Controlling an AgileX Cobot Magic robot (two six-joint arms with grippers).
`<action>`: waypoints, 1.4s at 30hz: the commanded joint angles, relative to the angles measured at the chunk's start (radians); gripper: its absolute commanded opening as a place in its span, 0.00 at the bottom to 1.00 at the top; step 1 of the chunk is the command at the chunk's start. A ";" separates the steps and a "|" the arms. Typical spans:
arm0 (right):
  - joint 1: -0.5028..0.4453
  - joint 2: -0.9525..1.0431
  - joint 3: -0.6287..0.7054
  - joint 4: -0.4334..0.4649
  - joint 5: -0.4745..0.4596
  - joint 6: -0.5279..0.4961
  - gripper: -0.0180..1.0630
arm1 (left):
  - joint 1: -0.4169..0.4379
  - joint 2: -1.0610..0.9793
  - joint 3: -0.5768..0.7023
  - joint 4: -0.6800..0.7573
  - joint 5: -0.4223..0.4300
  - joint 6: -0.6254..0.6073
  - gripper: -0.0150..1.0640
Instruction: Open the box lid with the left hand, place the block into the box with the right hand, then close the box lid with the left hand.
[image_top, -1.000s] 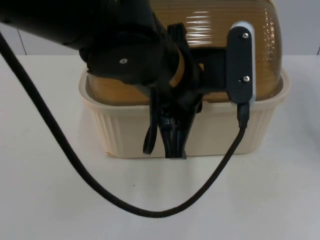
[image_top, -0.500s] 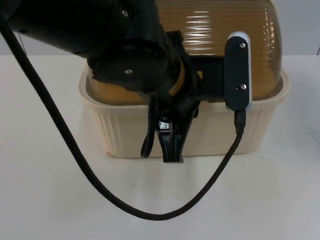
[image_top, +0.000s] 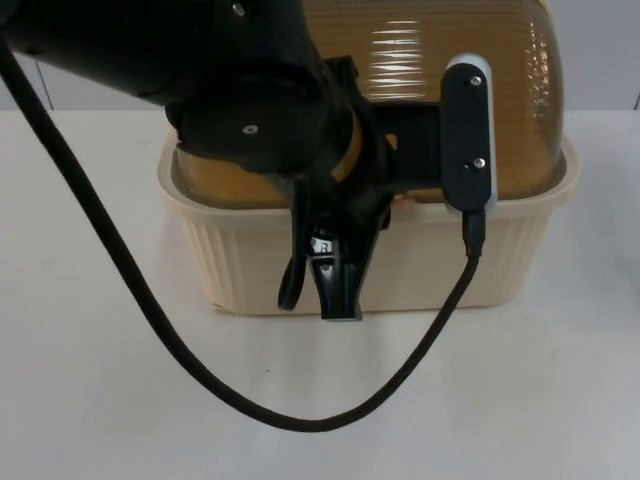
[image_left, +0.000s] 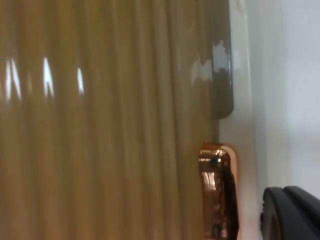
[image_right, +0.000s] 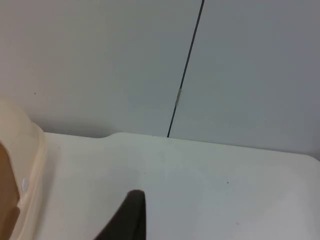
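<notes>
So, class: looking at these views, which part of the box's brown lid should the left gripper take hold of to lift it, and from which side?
Probably the small shiny copper-coloured tab at the lid's front edge, where it meets the cream box rim. The ribbed dome is smooth and rounded, offering little to pinch, while the tab juts out. Come from the front, where the left gripper hangs against the box's front wall.

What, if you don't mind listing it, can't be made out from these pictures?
- Box interior, top view: hidden by the amber lid and the left arm.
- Left tool, top view: whether it grips anything; the arm hides the lid's front edge.
- Handle, left wrist view: cut off by the edge.
</notes>
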 joint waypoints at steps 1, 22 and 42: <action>-0.004 -0.001 -0.004 -0.005 -0.001 0.004 0.98 | 0.007 -0.013 -0.008 -0.043 0.011 0.034 0.01; -0.004 0.000 -0.004 -0.003 -0.003 0.004 0.98 | 0.007 -0.026 -0.008 -0.074 -0.038 0.077 0.01; -0.004 0.000 -0.004 -0.003 -0.001 0.007 0.98 | 0.032 -0.020 -0.008 0.072 -0.040 -0.051 0.01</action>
